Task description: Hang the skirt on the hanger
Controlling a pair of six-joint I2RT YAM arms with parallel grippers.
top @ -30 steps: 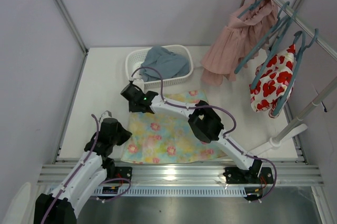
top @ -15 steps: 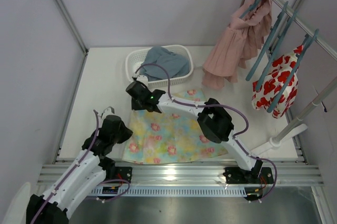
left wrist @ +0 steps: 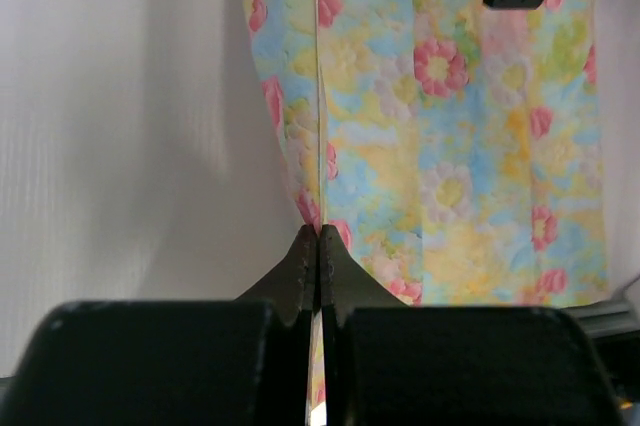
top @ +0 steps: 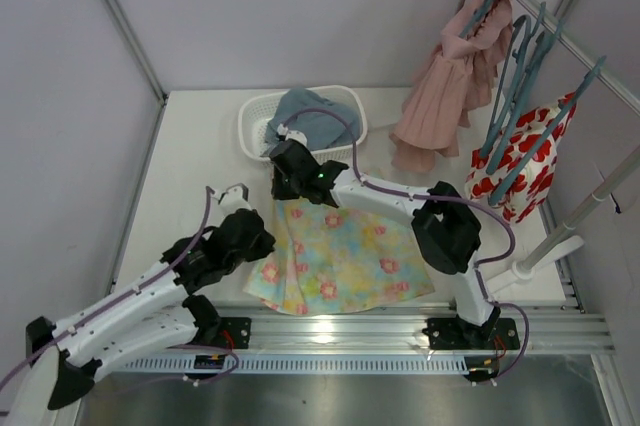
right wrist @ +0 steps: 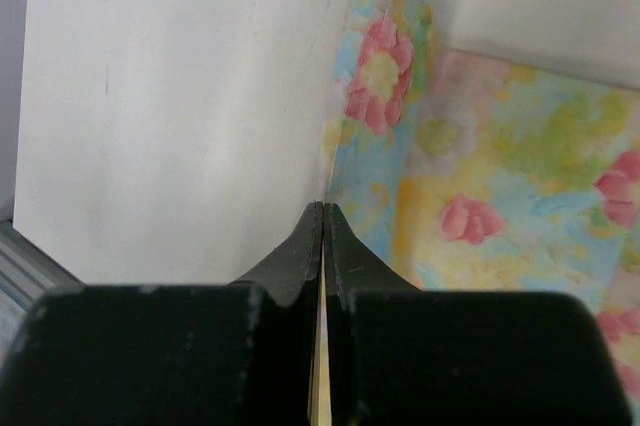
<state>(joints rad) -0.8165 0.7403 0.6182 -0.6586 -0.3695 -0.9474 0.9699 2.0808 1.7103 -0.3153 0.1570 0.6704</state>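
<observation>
The left gripper [left wrist: 318, 234] is closed, its two dark fingers [left wrist: 296, 271] pressed together on the left edge of the skirt [top: 345, 256], with a thin sliver of cloth showing between them; from these tips the flowered cloth spreads ahead and to the right, and the bare white table [top: 190, 166] lies to the left; further ahead along that same edge sits the right gripper [right wrist: 325, 208], also clamped shut on the cloth, a yellow strip caught between its fingers [right wrist: 300, 246]; just beyond its tips and a little to their right a rounded corner of the skirt curls up off the table, with the rest of the cloth lying to the right; in the overhead view the skirt lies mostly flat between the two arms, its long axis running left to right along the table's near edge, the narrower edge turned away from the arm bases and the wider edge toward them; just behind the right gripper stands a white basket [top: 252, 111] holding a grey-blue cloth [top: 315, 116]; the hanger [top: 518, 64] hangs well off to the right and above both grippers, on a rail [top: 590, 61], hook uppermost and shoulders sloping down to the left, well apart from the skirt; a pink garment [top: 445, 86] and a white red-flowered garment [top: 520, 161] hang on either side of it
</observation>
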